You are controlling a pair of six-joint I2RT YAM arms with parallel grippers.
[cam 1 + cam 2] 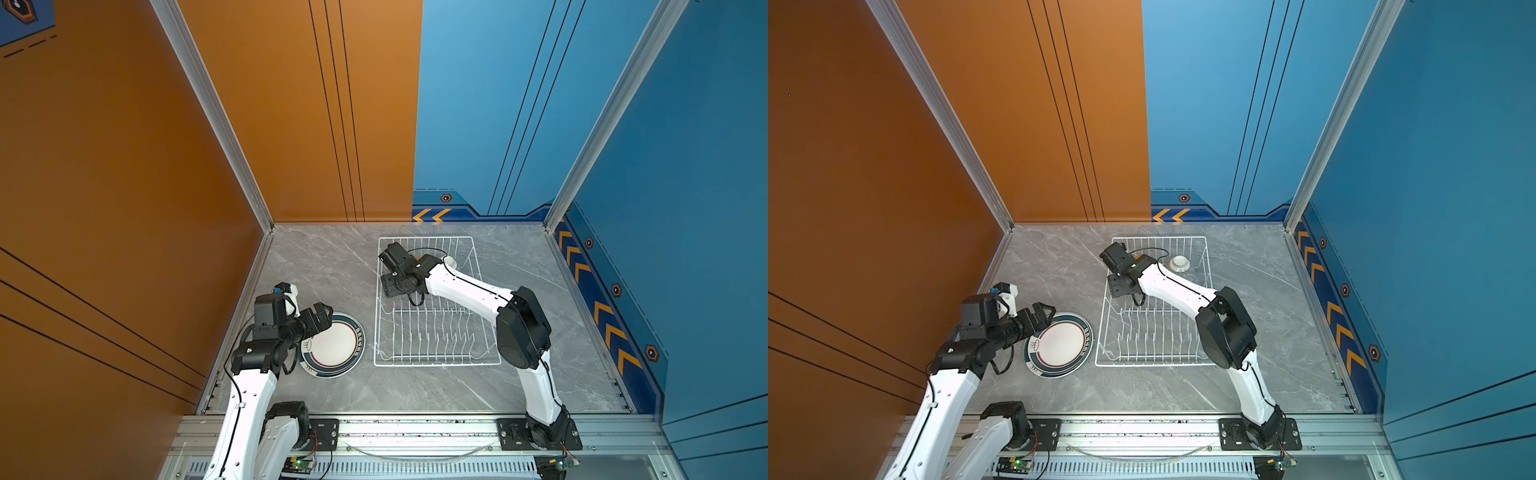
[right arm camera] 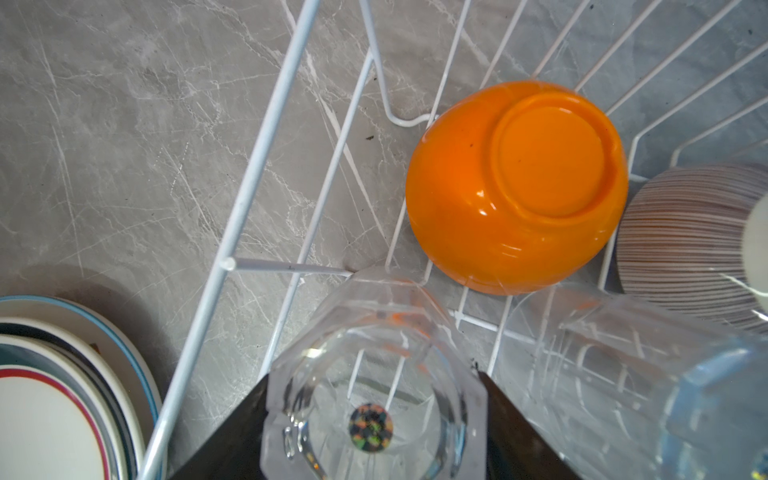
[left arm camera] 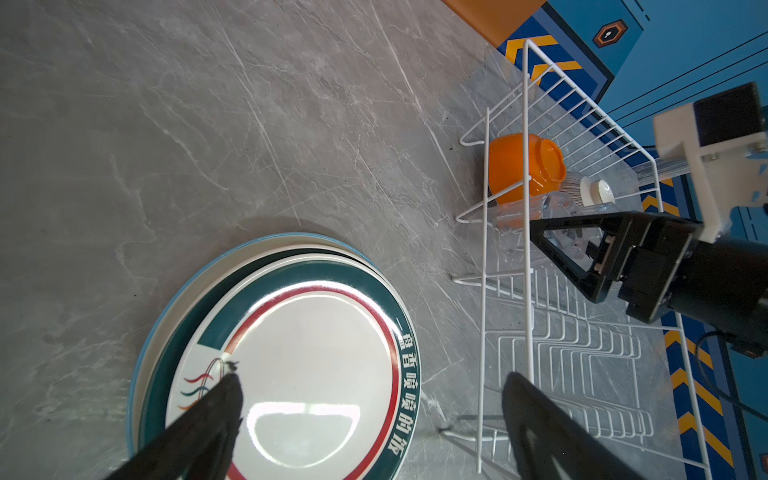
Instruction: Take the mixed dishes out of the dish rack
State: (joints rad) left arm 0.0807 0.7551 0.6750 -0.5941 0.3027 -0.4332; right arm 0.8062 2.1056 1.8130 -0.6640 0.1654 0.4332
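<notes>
— Cup [image 2: 374, 345] sits in the rack [image 2: 252, 187], between the right gripper [image 2: 374, 376] jaws. Are they squeezing it?
— Can't tell. Left gripper [image 3: 372, 376] jaws are spread wide over the plates [image 3: 316, 353] on the table [image 3: 208, 124], beside the rack.

Plates [image 3: 316, 374]: white, dark teal rim, red ring.
Orange bowl [image 2: 515, 187]: plain, glossy.
Ribbed bowl [image 2: 685, 237]: white, fine brown stripes.
Glass cup [image 2: 374, 332]: clear, iridescent sticker.
Dish rack [image 2: 254, 174]: white wire.
Tabletop [image 3: 208, 124]: grey, white-veined.
My right gripper [image 2: 372, 376]: black.
</notes>
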